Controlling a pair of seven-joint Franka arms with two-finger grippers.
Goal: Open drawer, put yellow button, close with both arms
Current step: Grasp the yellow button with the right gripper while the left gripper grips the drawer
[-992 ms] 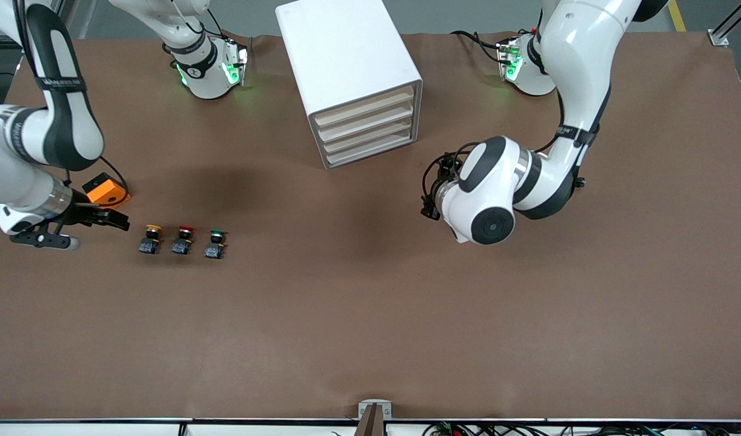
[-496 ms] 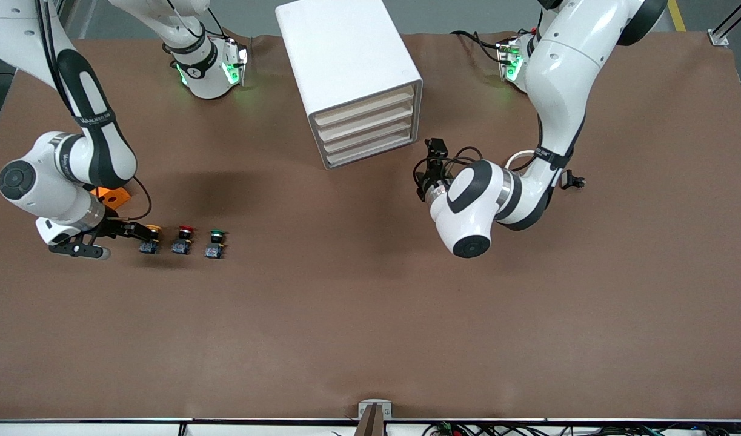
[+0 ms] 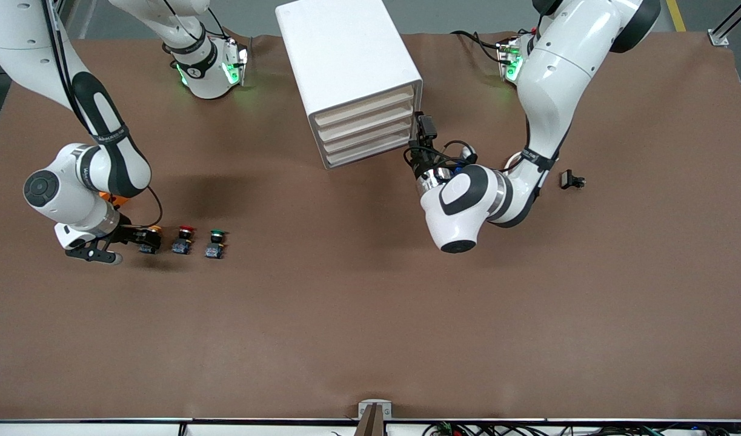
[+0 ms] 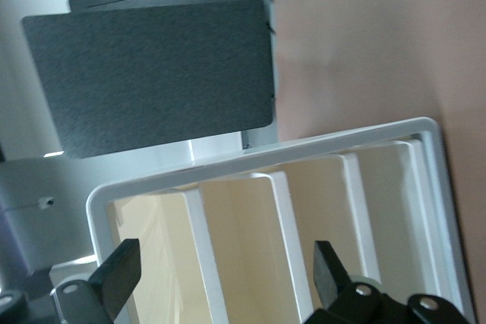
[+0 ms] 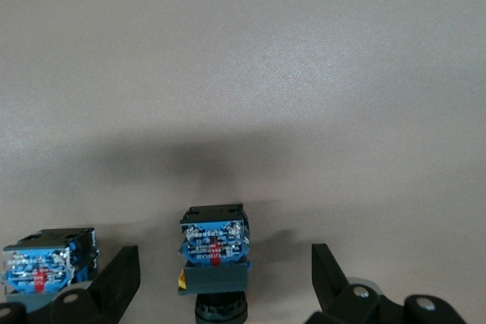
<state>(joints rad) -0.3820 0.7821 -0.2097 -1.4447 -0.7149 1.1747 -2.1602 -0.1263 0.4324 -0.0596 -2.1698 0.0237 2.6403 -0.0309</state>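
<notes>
Both arms are at the approach step. The right gripper [image 3: 141, 238] sits low on the brown desk [image 3: 346, 315], open, empty, the small yellow-capped push button [image 5: 215, 252] between its fingers; closing comes next. The left gripper [image 3: 420, 130], open and empty, faces the boxy white cabinet's [image 3: 346, 60] shut cream-fronted top drawer [image 3: 365, 106], which it must hook.

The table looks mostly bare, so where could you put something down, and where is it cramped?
The table is free nearer the camera than the three buttons, and toward the left arm's end. It is crowded at the yellow button, framed by the open right gripper, and where the open left gripper faces the cabinet.
</notes>
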